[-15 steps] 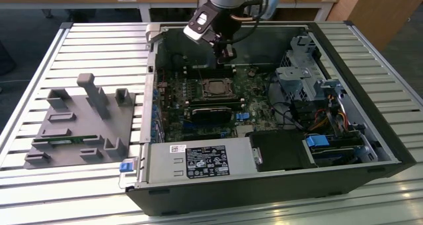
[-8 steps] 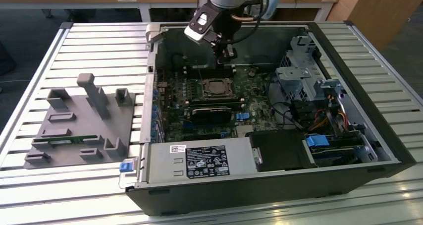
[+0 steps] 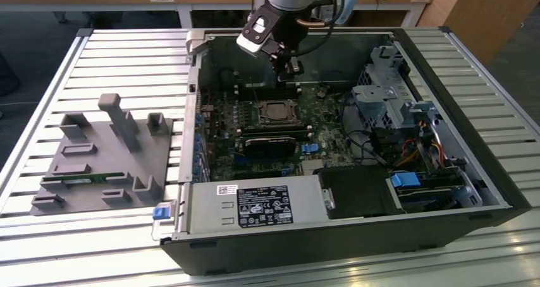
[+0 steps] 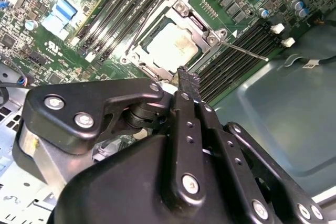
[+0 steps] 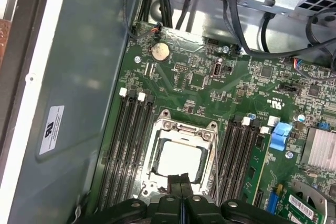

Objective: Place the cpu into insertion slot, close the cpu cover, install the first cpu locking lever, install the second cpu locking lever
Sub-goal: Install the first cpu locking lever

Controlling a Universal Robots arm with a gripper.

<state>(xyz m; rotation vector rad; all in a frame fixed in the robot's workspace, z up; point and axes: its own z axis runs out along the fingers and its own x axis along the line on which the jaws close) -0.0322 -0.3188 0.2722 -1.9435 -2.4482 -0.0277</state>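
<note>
The cpu (image 4: 173, 45) lies flat in the insertion slot (image 3: 274, 112) on the green motherboard, its dull silver top showing. The cpu cover (image 4: 202, 27), a silver frame, lies down around it, and in the first wrist view the chip (image 5: 178, 158) shows through the cover's (image 5: 184, 128) window. A thin metal locking lever (image 4: 247, 52) juts from the socket's corner out over the memory slots. My gripper (image 3: 293, 78) hangs just above the board beside the socket's far edge. It is shut with nothing between its fingers (image 4: 188, 80), whose tips touch in the first wrist view (image 5: 181, 181).
The open computer case (image 3: 472, 141) walls in the board. A black rectangular block (image 3: 270, 143) sits just in front of the socket, a grey power supply (image 3: 253, 205) at the front, and drive cages with cables (image 3: 392, 97) on the exterior view's right. A grey fixture (image 3: 101, 160) stands outside on the left.
</note>
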